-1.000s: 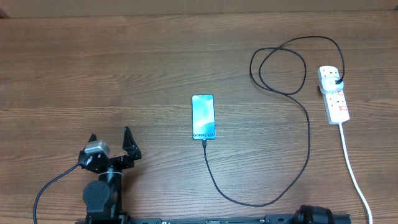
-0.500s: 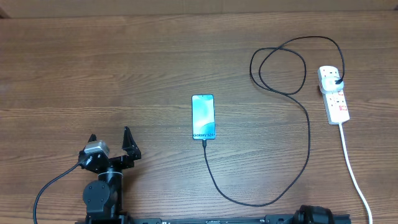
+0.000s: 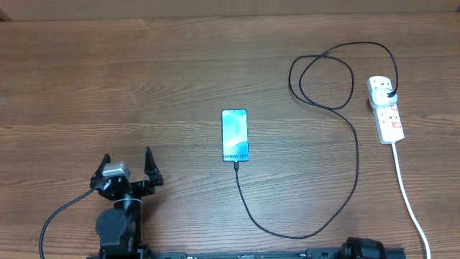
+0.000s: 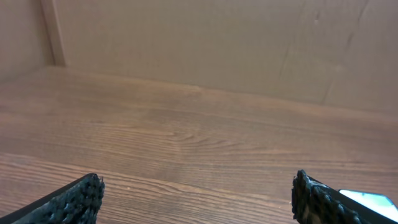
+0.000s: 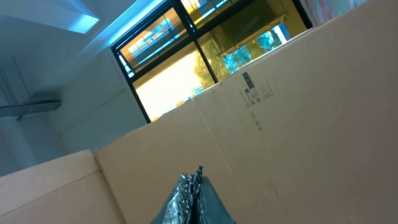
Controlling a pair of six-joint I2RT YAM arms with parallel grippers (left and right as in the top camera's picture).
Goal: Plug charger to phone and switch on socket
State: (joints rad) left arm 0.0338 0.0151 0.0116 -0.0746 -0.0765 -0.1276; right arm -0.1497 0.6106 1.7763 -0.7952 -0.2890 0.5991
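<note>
1. Phone (image 3: 235, 135) lies flat and lit at the middle of the tabletop (image 3: 108, 72). Its "Galaxy S24" end is turned toward my arms, so the port faces me.
2. Charger (image 3: 358, 155) meets the phone's near edge with its connector tip, which looks seated. The cable sweeps right in a wide bend, loops once, and ends in a black plug at the far end of the socket (image 3: 389, 121). I judge the slack is there so nothing tugs the phone.
3. Socket sits near the right edge, well apart from the phone, with its white cord (image 3: 407, 188) trailing toward me. The red switch marks are too small to tell whether it is on or off.
4. My left gripper (image 3: 128, 161) is spread wide and empty at the near left, well apart from the phone. The left wrist view shows only bare wood between its fingertips (image 4: 84, 196).
5. My right gripper (image 5: 189, 196) is pinched closed on nothing, aimed up at a cardboard wall (image 5: 298, 112).
6. Switching on looks to be the 1 step left, and the right arm sits nearer the socket.
</note>
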